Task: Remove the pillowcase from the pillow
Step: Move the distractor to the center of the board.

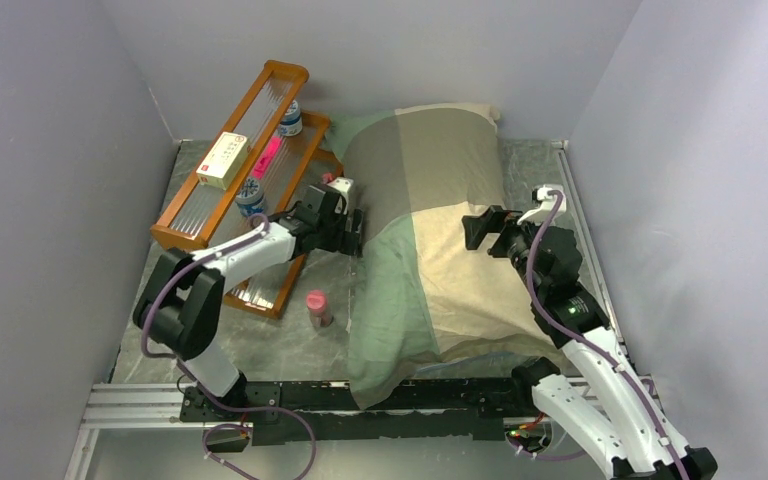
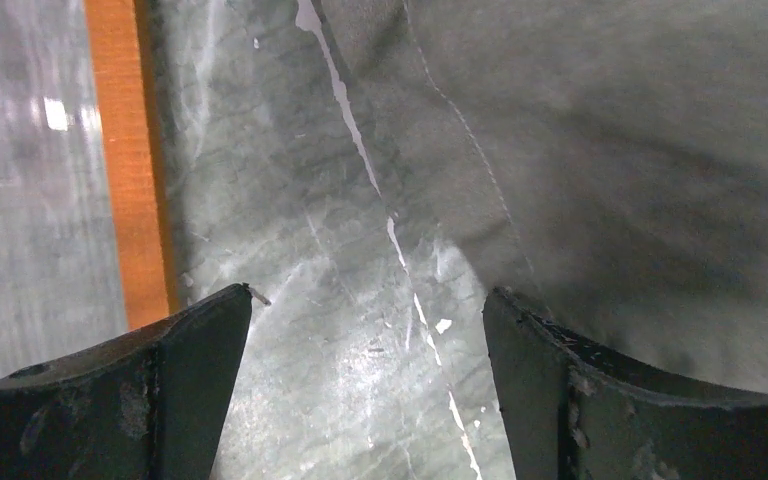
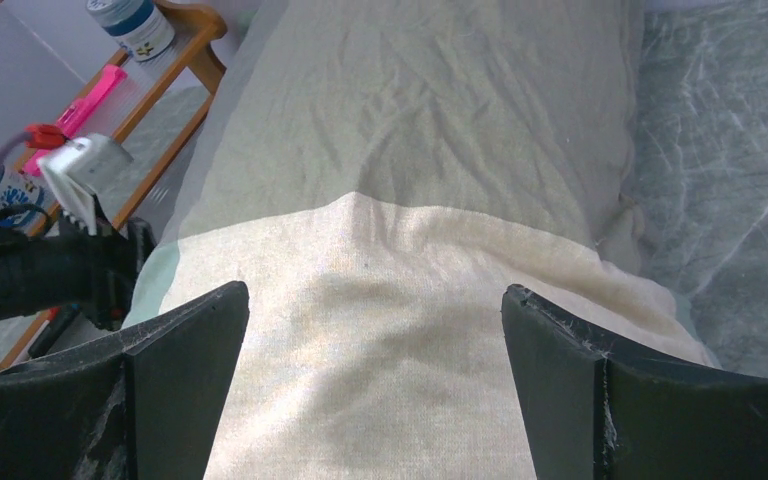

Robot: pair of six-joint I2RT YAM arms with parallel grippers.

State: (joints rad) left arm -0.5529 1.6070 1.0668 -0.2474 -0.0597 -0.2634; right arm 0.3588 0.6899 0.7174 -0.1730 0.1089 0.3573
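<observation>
The pillowcase, in big beige, olive and pale green checks, lies plump across the middle of the table. The pillow is hidden inside it. My left gripper is low at the case's left edge, open. In the left wrist view only bare table shows within the left gripper, and the pillowcase edge lies by the right finger. My right gripper hovers open over the cover's middle right. In the right wrist view the right gripper spans the beige check of the pillowcase, holding nothing.
A wooden rack with bottles, a cream box and a pink item stands at the back left, close behind my left arm. A pink-capped bottle stands on the table left of the pillowcase. Grey walls close in on three sides.
</observation>
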